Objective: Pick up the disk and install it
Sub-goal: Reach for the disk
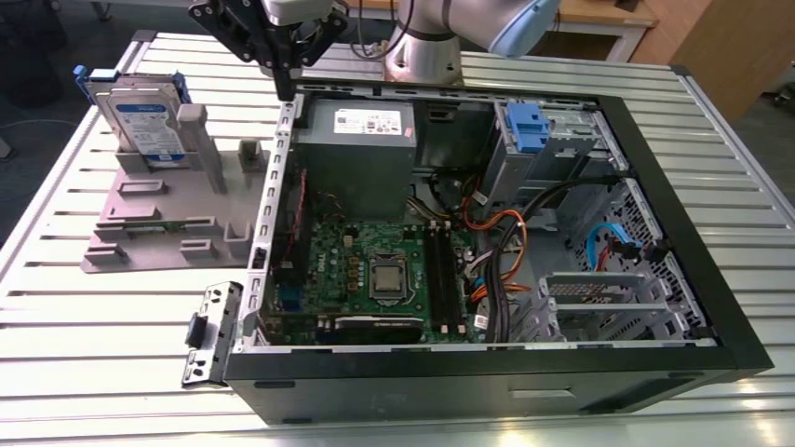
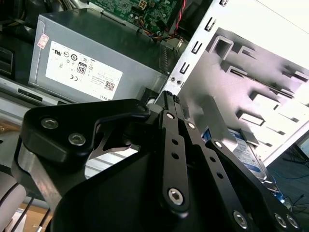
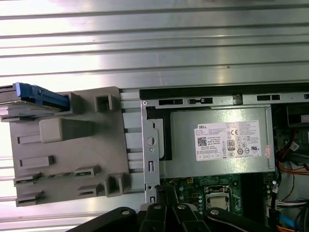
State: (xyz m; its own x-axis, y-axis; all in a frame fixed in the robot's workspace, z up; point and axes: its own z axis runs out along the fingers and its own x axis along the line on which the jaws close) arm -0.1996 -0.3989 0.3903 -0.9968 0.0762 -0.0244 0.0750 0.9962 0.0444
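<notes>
While hanging over the bare metal edge of the open computer case beside the boxy grey power supply, exterior view: black gripper, pinched to one narrow tip, gripping nothing. Toward the exterior view's left, well apart from that tip: disk, flat silver slab, white-and-blue label, blue plastic bracket, upright in the grey moulded stand. Underneath, ribbed aluminium table. Inside the case, green motherboard.

Second wrist view: matte black bolted fingers pressed together; disk partly hidden behind them.

First wrist view: disk edge-on, blue strip, slotted in the stand beside the case wall.
</notes>
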